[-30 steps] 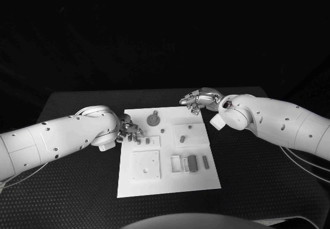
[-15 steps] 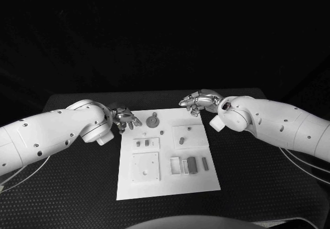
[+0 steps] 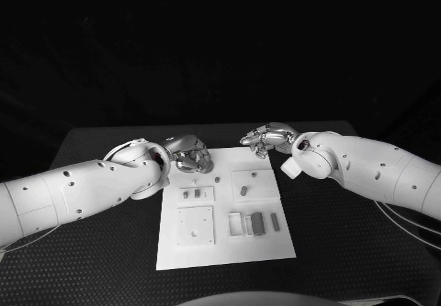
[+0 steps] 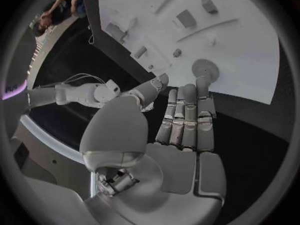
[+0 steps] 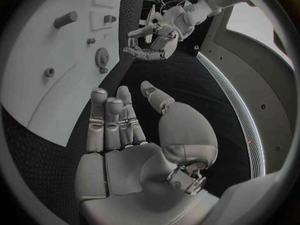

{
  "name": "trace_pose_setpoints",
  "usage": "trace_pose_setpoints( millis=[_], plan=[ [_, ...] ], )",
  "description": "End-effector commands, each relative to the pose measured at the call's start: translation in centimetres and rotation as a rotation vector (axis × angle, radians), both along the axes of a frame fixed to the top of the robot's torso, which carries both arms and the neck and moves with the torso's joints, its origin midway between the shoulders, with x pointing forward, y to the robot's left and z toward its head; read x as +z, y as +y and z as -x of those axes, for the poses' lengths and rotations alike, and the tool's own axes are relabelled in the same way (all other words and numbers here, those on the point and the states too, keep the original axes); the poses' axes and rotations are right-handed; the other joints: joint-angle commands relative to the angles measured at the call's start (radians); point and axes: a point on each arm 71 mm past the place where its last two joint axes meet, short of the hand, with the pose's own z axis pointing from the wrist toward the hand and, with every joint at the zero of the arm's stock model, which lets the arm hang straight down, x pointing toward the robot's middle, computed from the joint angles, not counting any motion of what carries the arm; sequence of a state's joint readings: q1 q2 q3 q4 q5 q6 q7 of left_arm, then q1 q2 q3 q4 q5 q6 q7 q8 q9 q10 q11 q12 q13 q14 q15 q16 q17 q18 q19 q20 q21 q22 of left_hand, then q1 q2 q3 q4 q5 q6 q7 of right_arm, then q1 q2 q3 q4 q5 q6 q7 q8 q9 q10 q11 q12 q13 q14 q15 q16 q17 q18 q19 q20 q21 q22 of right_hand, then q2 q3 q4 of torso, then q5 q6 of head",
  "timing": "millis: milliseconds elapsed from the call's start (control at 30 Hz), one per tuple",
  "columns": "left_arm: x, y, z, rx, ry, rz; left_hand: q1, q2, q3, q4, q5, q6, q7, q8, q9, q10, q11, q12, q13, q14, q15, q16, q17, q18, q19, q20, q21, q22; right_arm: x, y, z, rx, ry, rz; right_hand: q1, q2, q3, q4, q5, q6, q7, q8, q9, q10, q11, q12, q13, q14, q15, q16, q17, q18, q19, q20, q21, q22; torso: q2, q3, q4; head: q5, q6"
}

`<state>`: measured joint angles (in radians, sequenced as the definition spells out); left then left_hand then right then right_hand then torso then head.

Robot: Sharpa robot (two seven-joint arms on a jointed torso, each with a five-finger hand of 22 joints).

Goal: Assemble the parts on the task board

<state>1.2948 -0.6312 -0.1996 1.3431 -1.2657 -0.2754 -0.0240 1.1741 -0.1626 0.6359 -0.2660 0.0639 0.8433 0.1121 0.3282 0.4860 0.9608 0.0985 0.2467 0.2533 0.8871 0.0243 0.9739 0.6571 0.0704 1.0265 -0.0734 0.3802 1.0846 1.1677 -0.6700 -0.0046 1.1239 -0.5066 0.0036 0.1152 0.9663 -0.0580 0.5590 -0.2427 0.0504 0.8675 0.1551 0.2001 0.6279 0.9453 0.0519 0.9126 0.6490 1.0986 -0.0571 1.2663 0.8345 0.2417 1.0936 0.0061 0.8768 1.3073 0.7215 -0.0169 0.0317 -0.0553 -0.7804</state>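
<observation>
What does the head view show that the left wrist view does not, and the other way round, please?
Head view: the back of the left hand. Left wrist view: the left hand's palm and the gear by its fingertips, which the hand covers from above. Both: the left hand, empty, over the board's far corner.

The head camera looks steeply down from above the near edge of the bench [image 3: 92,255], taking in the whole task board [image 3: 225,210] from some way off. Each wrist camera sits close behind its own palm, facing along the fingers: the left hand [image 4: 181,130] and the right hand [image 5: 125,135]. All three views share the board's far end with the round gear part [image 4: 204,69].
</observation>
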Motion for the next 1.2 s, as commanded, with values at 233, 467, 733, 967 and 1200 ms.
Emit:
trace_pose_setpoints(
  millis=[233, 467, 733, 967, 1200],
  plan=[
    [-0.4, -2.4, 0.4, -0.200, -0.224, -0.084, 0.024, -0.008, -0.022, 0.008, -0.008, 0.011, 0.002, -0.013, -0.018, 0.034, 0.006, -0.066, -0.037, 0.064, -0.023, 0.020, 0.011, 0.004, 0.071, -0.022, 0.018, 0.011, 0.0, 0.1, -0.1, 0.003, -0.006, -0.007, -0.009, 0.002, -0.003, 0.005, 0.004, -0.001, 0.008, -0.004, -0.001, -0.007, 0.001, 0.005, -0.001, -0.008, 0.001, -0.004, -0.002, 0.020, -0.002, -0.009, -0.004, 0.017, 0.001, 0.0013, -0.0019, -0.008, 0.005],
    [-1.3, -3.1, 0.2, -0.227, -0.195, -0.174, 0.006, -0.018, -0.055, 0.017, -0.013, 0.020, 0.005, -0.012, -0.023, 0.059, 0.003, -0.082, -0.045, 0.075, -0.027, 0.029, 0.019, 0.005, 0.084, -0.028, 0.025, 0.023, 0.0, 0.2, -0.1, 0.006, -0.006, -0.009, -0.009, 0.002, -0.003, 0.005, 0.004, -0.001, 0.008, -0.004, -0.001, -0.007, 0.001, 0.005, -0.001, -0.008, 0.001, -0.004, -0.002, 0.020, -0.002, -0.009, -0.004, 0.017, 0.001, 0.0021, -0.0011, -0.013, 0.006],
    [-2.8, -4.0, 0.0, -0.247, -0.160, -0.254, 0.025, -0.008, -0.080, 0.025, -0.010, 0.038, 0.011, -0.013, -0.035, 0.103, -0.005, -0.115, -0.057, 0.139, -0.041, 0.155, 0.073, 0.038, 0.165, -0.045, 0.117, 0.110, 0.0, 0.4, -0.1, 0.006, -0.007, -0.010, -0.009, 0.002, -0.003, 0.005, 0.004, -0.001, 0.008, -0.004, -0.001, -0.007, 0.001, 0.005, -0.001, -0.008, 0.001, -0.004, -0.002, 0.020, -0.002, -0.009, -0.004, 0.017, 0.002, 0.0002, -0.0016, -0.018, 0.006],
    [-3.7, -4.0, -0.4, -0.239, -0.146, -0.274, 0.026, -0.007, -0.083, 0.028, -0.011, 0.043, 0.014, -0.015, -0.041, 0.116, -0.005, -0.132, -0.062, 0.150, -0.042, 0.196, 0.082, 0.053, 0.181, -0.045, 0.148, 0.147, 0.0, 0.5, -0.1, 0.003, -0.011, -0.011, -0.009, 0.003, -0.003, 0.005, 0.004, -0.001, 0.008, -0.004, -0.001, -0.007, 0.001, 0.005, -0.001, -0.008, 0.001, -0.004, -0.002, 0.020, -0.001, -0.009, -0.004, 0.017, 0.002, -0.0003, -0.0009, -0.020, 0.005],
    [-4.3, -4.3, -0.5, -0.236, -0.145, -0.279, 0.027, -0.006, -0.083, 0.030, -0.011, 0.044, 0.015, -0.016, -0.045, 0.126, -0.005, -0.142, -0.065, 0.160, -0.042, 0.223, 0.085, 0.063, 0.194, -0.046, 0.166, 0.168, 0.0, 0.6, -0.2, -0.002, -0.017, -0.014, -0.009, 0.003, -0.003, 0.005, 0.004, -0.001, 0.008, -0.004, -0.001, -0.007, 0.001, 0.005, -0.001, -0.007, 0.001, -0.004, -0.001, 0.020, -0.001, -0.009, -0.004, 0.017, 0.001, 0.0003, 0.0000, -0.020, 0.004]
  ],
)
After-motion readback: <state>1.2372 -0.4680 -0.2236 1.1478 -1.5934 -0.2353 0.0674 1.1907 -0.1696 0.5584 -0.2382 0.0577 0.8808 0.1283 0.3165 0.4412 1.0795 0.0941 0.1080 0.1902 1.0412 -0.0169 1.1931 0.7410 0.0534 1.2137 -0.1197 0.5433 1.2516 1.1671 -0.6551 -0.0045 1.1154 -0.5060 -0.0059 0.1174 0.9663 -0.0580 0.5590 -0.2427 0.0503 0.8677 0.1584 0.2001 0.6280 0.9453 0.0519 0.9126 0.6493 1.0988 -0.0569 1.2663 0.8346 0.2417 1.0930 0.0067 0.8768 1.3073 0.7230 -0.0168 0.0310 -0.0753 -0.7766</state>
